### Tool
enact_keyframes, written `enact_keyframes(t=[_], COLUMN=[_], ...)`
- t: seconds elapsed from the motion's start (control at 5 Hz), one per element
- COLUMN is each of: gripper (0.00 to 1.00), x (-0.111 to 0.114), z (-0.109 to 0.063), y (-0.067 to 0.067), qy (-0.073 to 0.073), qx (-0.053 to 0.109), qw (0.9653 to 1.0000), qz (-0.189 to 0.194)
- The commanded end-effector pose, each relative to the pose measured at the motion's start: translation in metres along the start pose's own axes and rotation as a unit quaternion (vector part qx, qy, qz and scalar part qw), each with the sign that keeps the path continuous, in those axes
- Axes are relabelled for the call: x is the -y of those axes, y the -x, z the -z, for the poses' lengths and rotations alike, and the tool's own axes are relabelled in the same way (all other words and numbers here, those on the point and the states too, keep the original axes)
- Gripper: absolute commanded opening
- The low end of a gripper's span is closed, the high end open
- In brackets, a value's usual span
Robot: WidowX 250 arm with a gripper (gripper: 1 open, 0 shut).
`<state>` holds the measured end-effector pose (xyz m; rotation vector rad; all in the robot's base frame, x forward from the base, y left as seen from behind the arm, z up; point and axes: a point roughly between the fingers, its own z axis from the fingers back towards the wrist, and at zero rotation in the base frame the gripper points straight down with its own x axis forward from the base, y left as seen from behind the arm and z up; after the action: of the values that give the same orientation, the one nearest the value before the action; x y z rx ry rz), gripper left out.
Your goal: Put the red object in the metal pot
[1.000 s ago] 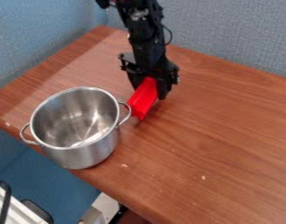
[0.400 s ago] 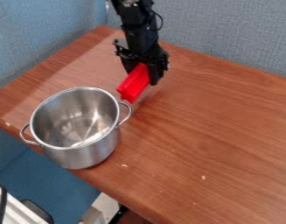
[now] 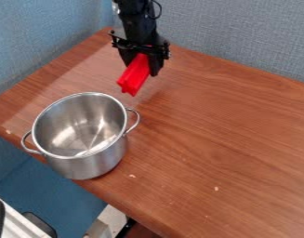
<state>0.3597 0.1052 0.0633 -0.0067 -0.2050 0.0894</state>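
Note:
The red object [image 3: 136,76], a bright red elongated block, hangs tilted in the air above the wooden table [image 3: 229,139], clear of its surface. My black gripper [image 3: 141,58] points down and is shut on the block's upper end. The metal pot [image 3: 77,135], shiny and round with small loop side handles, stands on the table at the front left with nothing inside. The block hangs behind and to the right of the pot, above the level of its rim and not over its opening.
A blue wall rises behind the table. The table's left edge and front edge run close to the pot. Bare wood stretches to the right of the pot and gripper.
My gripper has carried the red block up off the table and toward the back left. The pot has not moved.

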Motion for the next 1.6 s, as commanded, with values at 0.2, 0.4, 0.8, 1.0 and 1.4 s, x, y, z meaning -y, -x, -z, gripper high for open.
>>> enact_keyframes(t=[0.2,0.4,0.8,1.0,1.4], gripper=[0.00,0.00,0.00,0.00,0.00], x=[0.003,0.000,0.038,0.049,0.073], z=[-0.029,-0.032,-0.057,-0.042,-0.020], y=[-0.005,0.000,-0.016,-0.044,-0.027], qy=[0.020,0.033,0.050,0.050,0.055], qx=[0.067,0.080,0.130,0.136,0.089], qw=[0.9975,0.9963,0.9894,0.9878,0.9874], qz=[0.011,0.004,0.039,0.058,0.118])
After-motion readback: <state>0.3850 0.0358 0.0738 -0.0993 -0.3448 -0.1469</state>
